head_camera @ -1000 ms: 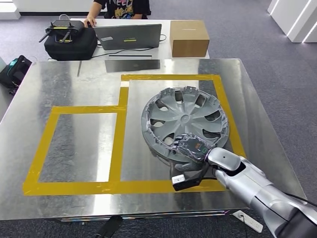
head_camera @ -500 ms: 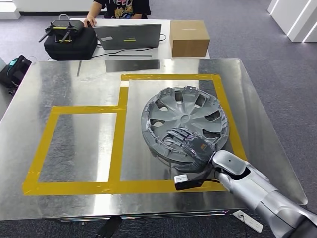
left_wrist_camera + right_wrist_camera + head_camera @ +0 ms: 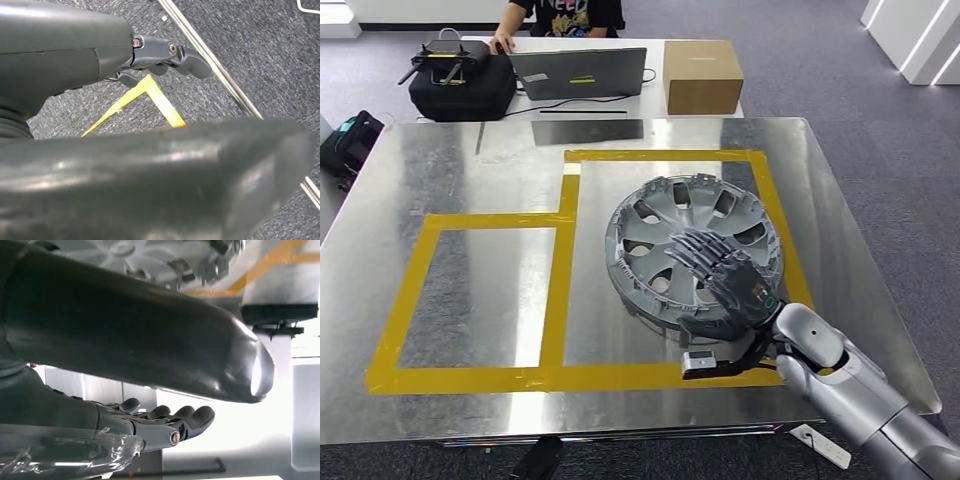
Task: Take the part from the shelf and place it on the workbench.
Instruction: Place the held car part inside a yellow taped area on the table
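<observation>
The part, a grey plastic hubcap (image 3: 675, 230), lies flat on the steel workbench (image 3: 471, 160) inside the right-hand yellow taped box (image 3: 765, 200). My right hand (image 3: 724, 280) hovers over the hubcap's near half, fingers stretched out flat and holding nothing. The right wrist view shows its fingers (image 3: 170, 420) straight, with the hubcap (image 3: 151, 255) beyond the thumb. In the left wrist view my left hand (image 3: 113, 50) hangs over grey carpet, its fingers (image 3: 177, 52) loosely extended and empty.
A second taped rectangle (image 3: 478, 295) lies bare on the bench's left. Behind the bench stand a cardboard box (image 3: 701, 76), a laptop (image 3: 576, 72) and a black case (image 3: 462, 85), with a person (image 3: 561, 15) seated there. A power strip (image 3: 820, 446) lies on the floor.
My right hand let go of the hubcap's near rim, straightened its fingers and rose forward over the hubcap. The hubcap stayed where it lay.
</observation>
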